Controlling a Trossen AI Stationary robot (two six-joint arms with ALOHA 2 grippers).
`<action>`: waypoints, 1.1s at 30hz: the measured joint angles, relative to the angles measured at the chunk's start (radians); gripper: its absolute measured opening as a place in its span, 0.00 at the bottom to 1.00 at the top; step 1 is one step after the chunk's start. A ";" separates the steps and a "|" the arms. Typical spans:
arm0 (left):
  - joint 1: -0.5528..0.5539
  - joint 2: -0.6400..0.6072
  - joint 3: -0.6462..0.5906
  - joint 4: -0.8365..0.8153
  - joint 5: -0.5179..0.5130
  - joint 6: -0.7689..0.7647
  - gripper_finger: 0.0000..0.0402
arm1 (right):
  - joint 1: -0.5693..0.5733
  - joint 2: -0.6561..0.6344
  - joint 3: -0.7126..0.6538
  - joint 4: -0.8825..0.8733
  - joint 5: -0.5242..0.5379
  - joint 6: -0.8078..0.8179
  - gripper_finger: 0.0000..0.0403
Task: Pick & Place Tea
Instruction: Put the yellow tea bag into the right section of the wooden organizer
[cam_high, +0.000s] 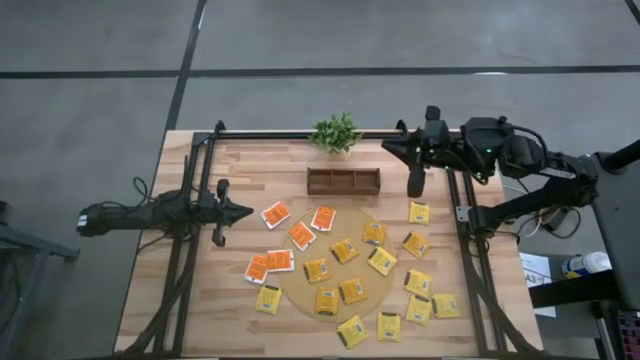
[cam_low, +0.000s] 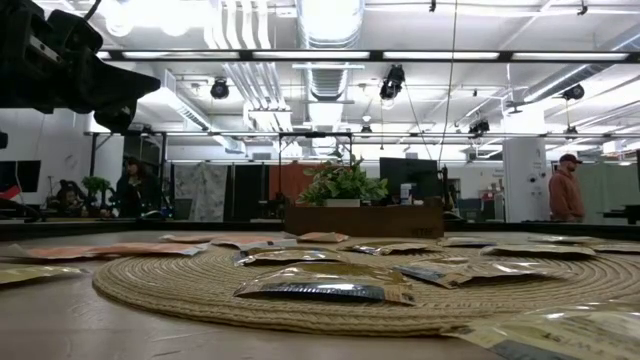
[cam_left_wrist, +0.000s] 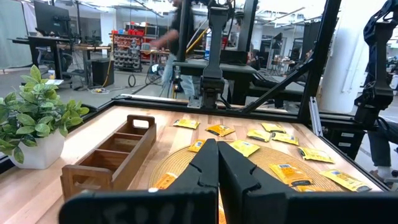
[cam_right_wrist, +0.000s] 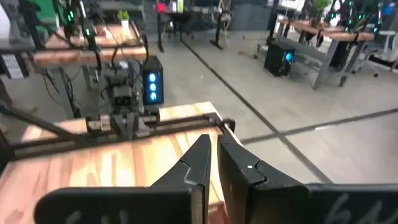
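Observation:
Several yellow tea packets (cam_high: 345, 250) lie flat on the round tan mat (cam_high: 300, 290) and on the wood to its right (cam_high: 418, 212). Several orange-red packets (cam_high: 301, 235) lie at the mat's left edge and beside it. My left gripper (cam_high: 248, 211) hovers shut over the table's left side, pointing right toward the orange-red packets, and touches nothing. In the left wrist view its shut fingers (cam_left_wrist: 217, 155) point across the mat at the yellow packets (cam_left_wrist: 283, 171). My right gripper (cam_high: 388, 148) is shut above the far edge, right of the plant, and also holds nothing (cam_right_wrist: 212, 146).
A wooden compartment tray (cam_high: 343, 181) stands behind the mat. A small green plant in a white pot (cam_high: 335, 132) sits at the far edge. Black frame rails run along both sides (cam_high: 185, 250) (cam_high: 475, 270). Bare wood shows near the left edge (cam_high: 215, 290). People stand in the room beyond (cam_low: 565, 190).

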 joint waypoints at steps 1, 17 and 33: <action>0.000 0.000 0.000 0.000 0.000 0.000 0.00 | -0.002 0.010 0.009 -0.019 0.000 0.000 0.07; 0.000 0.000 0.000 0.000 0.000 0.000 0.00 | -0.090 0.138 0.066 -0.065 0.000 -0.037 0.07; 0.000 0.000 0.000 0.000 0.000 0.000 0.00 | -0.238 0.161 0.058 -0.249 0.001 -0.132 0.07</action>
